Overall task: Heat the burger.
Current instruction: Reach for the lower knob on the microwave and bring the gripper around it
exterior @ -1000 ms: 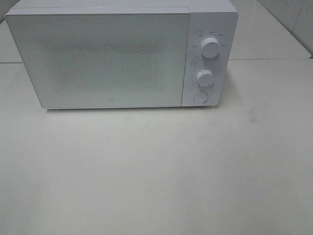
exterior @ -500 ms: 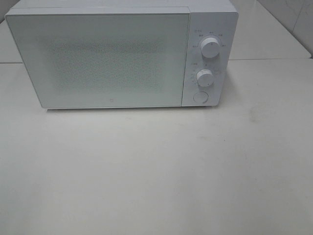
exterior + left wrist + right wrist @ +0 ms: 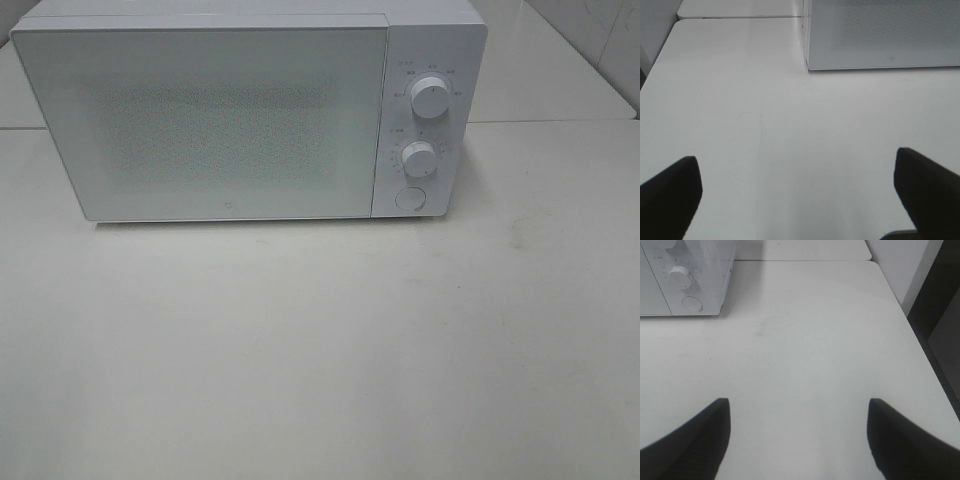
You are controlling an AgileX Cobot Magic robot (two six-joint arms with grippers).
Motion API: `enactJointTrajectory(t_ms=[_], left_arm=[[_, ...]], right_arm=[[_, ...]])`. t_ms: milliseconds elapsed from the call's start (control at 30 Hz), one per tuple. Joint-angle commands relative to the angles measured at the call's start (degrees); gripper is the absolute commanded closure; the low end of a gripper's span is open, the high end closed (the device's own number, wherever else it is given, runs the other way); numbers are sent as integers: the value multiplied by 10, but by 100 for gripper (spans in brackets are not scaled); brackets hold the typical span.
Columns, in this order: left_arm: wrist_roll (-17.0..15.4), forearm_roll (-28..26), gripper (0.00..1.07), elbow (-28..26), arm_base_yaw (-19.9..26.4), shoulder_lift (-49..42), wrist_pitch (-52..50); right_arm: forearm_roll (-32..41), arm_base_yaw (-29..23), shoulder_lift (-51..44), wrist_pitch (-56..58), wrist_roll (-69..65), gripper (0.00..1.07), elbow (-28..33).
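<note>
The burger is out of view in every frame. A white microwave [image 3: 250,115] stands at the back of the table with its door [image 3: 210,120] shut; two knobs [image 3: 430,97] and a round button [image 3: 409,198] sit on its right panel. Neither arm shows in the high view. In the left wrist view my left gripper [image 3: 797,192] is open over bare table, with the microwave's front corner [image 3: 880,35] ahead of it. My right gripper [image 3: 799,440] is open too, empty, over the table to the right of the microwave's control panel [image 3: 685,277].
The white table [image 3: 320,350] stretches in front of the microwave. Its right edge [image 3: 920,340] drops to a dark floor gap beside a white wall. A seam [image 3: 740,16] runs between two tabletops at the back left.
</note>
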State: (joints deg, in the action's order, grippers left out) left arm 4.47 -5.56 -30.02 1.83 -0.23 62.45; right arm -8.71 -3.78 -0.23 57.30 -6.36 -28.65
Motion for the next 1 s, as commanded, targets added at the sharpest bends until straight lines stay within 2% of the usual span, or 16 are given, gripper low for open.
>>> enactJointTrajectory(t_ms=[33, 467, 600, 767, 967, 1000], left_arm=[[-2, 0, 8, 1, 1, -10, -10], [-2, 0, 8, 1, 1, -10, -10], [-2, 0, 8, 1, 1, -10, -10], [-2, 0, 8, 1, 1, -10, -10], [-2, 0, 8, 1, 1, -10, -10], [-2, 0, 8, 1, 1, -10, -10]], right_arm=[[-1, 3, -10, -9, 3, 34, -3], [-1, 3, 0, -103, 2, 34, -9], [-1, 3, 35, -122, 2, 34, -7], [-1, 3, 147, -200, 2, 34, -7], [0, 3, 210, -256, 2, 34, -7], [0, 3, 242, -281, 2, 34, -7]])
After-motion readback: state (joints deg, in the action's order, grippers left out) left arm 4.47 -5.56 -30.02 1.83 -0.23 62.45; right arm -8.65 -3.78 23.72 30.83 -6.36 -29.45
